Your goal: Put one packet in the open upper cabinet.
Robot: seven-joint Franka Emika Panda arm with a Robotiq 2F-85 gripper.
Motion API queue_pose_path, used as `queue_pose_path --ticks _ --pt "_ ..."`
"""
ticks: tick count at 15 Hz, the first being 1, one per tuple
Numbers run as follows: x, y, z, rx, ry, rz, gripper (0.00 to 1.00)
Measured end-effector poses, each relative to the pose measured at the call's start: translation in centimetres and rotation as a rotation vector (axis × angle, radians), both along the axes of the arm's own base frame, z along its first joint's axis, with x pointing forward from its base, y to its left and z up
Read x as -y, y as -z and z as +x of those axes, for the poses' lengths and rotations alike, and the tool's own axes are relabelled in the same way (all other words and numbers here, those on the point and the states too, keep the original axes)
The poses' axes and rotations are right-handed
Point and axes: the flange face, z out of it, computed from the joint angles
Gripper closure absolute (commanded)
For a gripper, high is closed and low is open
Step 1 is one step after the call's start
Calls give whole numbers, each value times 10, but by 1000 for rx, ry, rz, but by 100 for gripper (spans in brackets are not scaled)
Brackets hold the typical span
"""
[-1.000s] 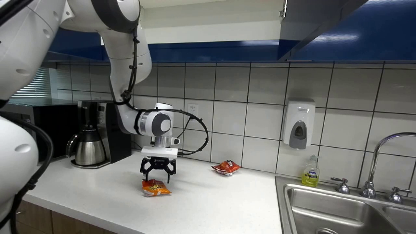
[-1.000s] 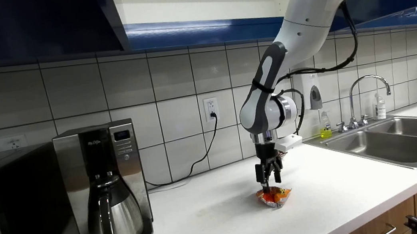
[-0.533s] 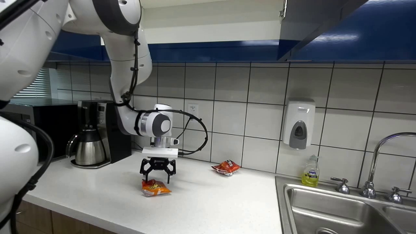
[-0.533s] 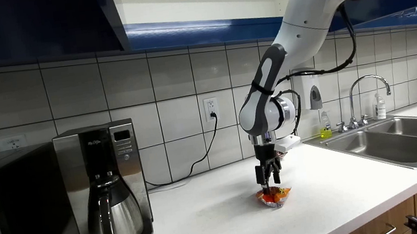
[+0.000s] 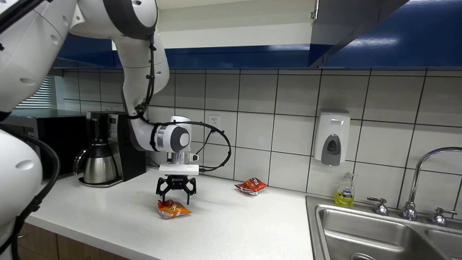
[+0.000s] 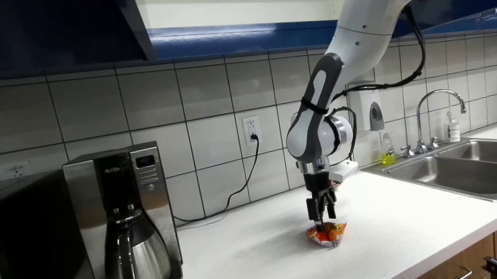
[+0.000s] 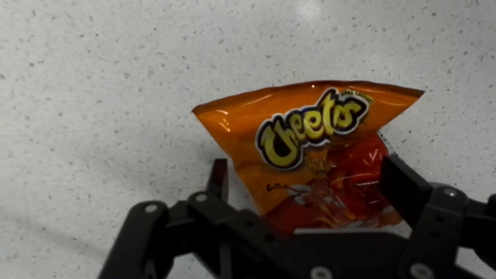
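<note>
The orange-red packet (image 5: 174, 210) lies on the white counter in both exterior views (image 6: 334, 233). It fills the middle of the wrist view (image 7: 310, 155), its yellow lettering facing up. My gripper (image 5: 175, 202) points down over it, open, fingers apart. In the wrist view, one finger (image 7: 219, 176) is beside the packet's left edge with a narrow strip of counter between. The opposite finger (image 7: 403, 186) overlaps the packet's right side; I cannot tell whether it touches. The upper cabinet (image 5: 234, 57) has blue trim and a white interior; it stands open above in both exterior views (image 6: 244, 35).
A redder packet (image 5: 251, 186) lies near the tiled wall. A coffee maker (image 6: 134, 221) and microwave (image 6: 12, 242) stand at one end, a sink (image 5: 361, 231) and soap bottle (image 5: 345, 191) at the other. The open cabinet door (image 5: 346, 29) hangs beside the opening.
My gripper has lowered very slightly, staying open over the packet. The packet has shifted a touch to the right in an exterior view.
</note>
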Motion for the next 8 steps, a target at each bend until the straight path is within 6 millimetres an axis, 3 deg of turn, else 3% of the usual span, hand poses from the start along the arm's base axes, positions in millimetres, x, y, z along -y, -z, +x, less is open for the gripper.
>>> queue_pose_path --ticks 6,7,8 --pt "2 1 0 -2 1 -1 0" --pt "2 1 0 -2 1 -1 20" --pt "2 1 0 -3 1 -1 28"
